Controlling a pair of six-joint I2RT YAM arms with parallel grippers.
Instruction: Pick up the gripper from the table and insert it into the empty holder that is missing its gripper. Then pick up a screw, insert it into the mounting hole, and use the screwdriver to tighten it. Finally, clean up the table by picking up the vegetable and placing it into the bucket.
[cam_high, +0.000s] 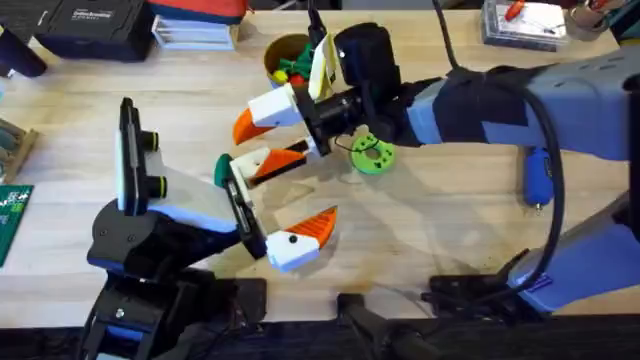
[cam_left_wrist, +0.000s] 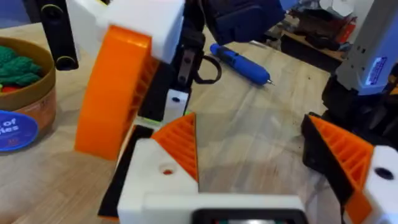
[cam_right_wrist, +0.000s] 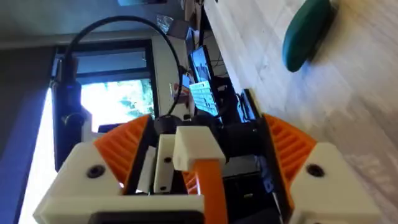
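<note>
The lime-green disc (cam_high: 372, 153) lies on the wooden table (cam_high: 450, 240) near its middle, and everything else is placed from it. The screwdriver (cam_high: 538, 178) lies flat on the table well to the right of the disc, apart from both arms. The bucket (cam_high: 285, 58) stands beyond the disc and to its left, with green pieces inside it (the left wrist view shows its blue label band). Just left of the disc, the right gripper (cam_right_wrist: 205, 124) reaches in across the middle, its white fingers with orange pads (cam_right_wrist: 121, 146) spread wide. The left gripper's white and orange upper finger sits in the gap between them, and whether either pad touches it cannot be told. The left gripper (cam_high: 312, 188) comes up from the near left of the disc with its fingers also wide apart and nothing between them. Its upper finger lies between the right gripper's fingers. A dark green vegetable (cam_high: 222, 170) lies on the table farther left of the disc, beside the left gripper's wrist.
</note>
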